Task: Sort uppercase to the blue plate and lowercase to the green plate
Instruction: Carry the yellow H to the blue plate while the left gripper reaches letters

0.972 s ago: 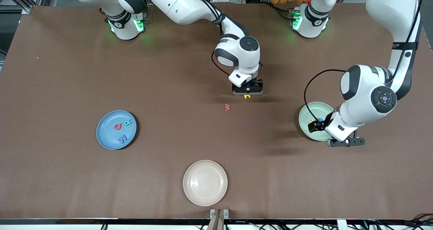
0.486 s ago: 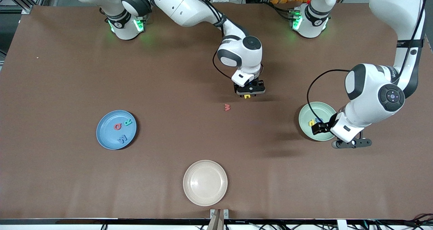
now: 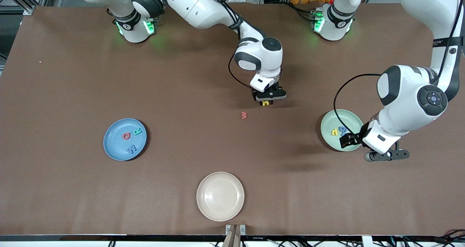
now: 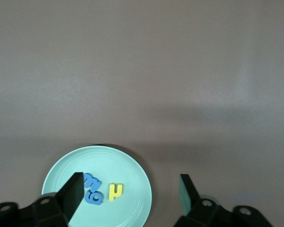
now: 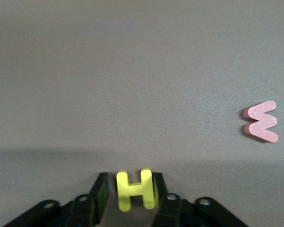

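The yellow H (image 5: 136,189) lies on the table between the fingers of my right gripper (image 3: 267,101), which is low over it. One pad touches the letter and a thin gap shows at the other. A red lowercase w (image 3: 244,115) (image 5: 261,122) lies close by, nearer the front camera. The blue plate (image 3: 114,143) holds a red Q (image 3: 126,136), a green R (image 3: 137,132) and a blue N (image 3: 131,149). The green plate (image 3: 332,121) (image 4: 104,161) holds a yellow lowercase letter (image 4: 115,191) and two blue ones (image 4: 93,188). My left gripper (image 3: 348,141) (image 4: 130,184) hangs open and empty over that plate's rim.
A beige plate (image 3: 220,196) stands near the table's front edge, empty. Bare brown tabletop lies between the three plates.
The right gripper's fingers have drawn in around the yellow H. The left gripper has opened wider and drawn back from the green plate's middle toward the left arm's end, leaving the yellow letter there.
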### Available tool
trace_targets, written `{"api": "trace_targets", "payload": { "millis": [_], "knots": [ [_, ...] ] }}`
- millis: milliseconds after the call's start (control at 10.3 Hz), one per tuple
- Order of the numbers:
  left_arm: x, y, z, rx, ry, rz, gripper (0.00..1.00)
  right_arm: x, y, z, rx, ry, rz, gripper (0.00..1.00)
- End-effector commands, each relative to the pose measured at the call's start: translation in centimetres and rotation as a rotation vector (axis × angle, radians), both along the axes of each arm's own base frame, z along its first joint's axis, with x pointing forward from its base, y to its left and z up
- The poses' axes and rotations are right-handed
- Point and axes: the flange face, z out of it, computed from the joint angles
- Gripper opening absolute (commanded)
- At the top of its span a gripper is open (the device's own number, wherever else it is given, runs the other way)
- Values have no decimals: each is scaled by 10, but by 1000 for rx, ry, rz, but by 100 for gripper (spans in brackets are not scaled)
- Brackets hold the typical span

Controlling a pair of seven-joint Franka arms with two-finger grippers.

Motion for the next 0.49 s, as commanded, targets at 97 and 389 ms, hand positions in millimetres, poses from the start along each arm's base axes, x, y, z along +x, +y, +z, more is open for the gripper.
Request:
{"api": "trace_targets", "payload": {
  "millis": [97,389],
  "knots": [
    [-3,-7,12,20,-7,-21,100,2,1,-11,-14,-17,-2,0],
    [-4,-12,13,20,-9,-38,100,38,-17,52,-7,-13,-72,0]
  ]
}}
